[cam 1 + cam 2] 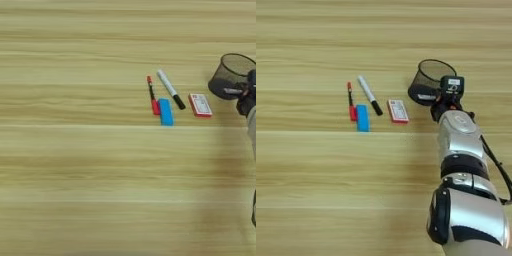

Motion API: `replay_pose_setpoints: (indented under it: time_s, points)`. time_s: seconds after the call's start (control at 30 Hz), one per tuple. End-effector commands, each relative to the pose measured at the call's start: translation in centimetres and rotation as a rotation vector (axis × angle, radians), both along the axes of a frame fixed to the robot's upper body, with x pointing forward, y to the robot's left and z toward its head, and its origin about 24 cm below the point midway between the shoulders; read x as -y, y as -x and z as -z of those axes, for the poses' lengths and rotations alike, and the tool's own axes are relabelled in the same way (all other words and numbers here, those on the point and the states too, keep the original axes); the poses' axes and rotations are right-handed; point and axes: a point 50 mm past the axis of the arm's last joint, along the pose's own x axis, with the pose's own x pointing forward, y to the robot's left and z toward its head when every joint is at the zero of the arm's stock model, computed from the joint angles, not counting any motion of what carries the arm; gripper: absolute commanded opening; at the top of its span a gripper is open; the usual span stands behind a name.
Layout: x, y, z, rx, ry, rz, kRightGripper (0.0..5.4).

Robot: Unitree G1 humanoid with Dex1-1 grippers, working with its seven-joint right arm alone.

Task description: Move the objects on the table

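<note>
On the wide light-wood table (311, 190) with pale yellow-tan grain stripes, four small items lie in a loose row a little beyond the middle. Furthest left is a thin red pen (350, 102), lying near-to-far with its thicker red end nearest. Touching its near end on the right is a small blue rectangular block (362, 118), flat and lengthwise near-to-far. Next comes a white marker with a black cap (369, 95), slanted so its capped end points near and right, just beside the block's far corner. Right of that, apart from the marker, lies a flat red-and-white card box (398, 111); its printing is too small to read.

Further right stands a black mesh cup (428, 81), tilted, open mouth facing far and up. The right gripper (445, 102) is at the cup's right side, with the silver forearm (461, 150) running from the near right. The black fingers are closed, but merge with the dark mesh and the wrist block, so I cannot tell whether they grip the cup.

The right eye view shows the whole forearm and elbow; in the left eye view only a sliver of the arm appears at the right edge, and the cup (231, 76) is partly cut off.
</note>
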Motion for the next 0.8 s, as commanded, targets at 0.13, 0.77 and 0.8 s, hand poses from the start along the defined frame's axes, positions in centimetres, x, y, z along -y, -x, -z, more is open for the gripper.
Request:
replay_pose_setpoints:
  time_s: [0.13,0.77,0.8]
  points:
    - [0.7,-1.8,-4.8,0.149,0.077,-0.012,0.03]
    - [0.2,-0.3,-3.9,0.127,0.128,-0.047,1.66]
    - [0.1,-0.2,-3.9,0.128,0.129,-0.052,1.8]
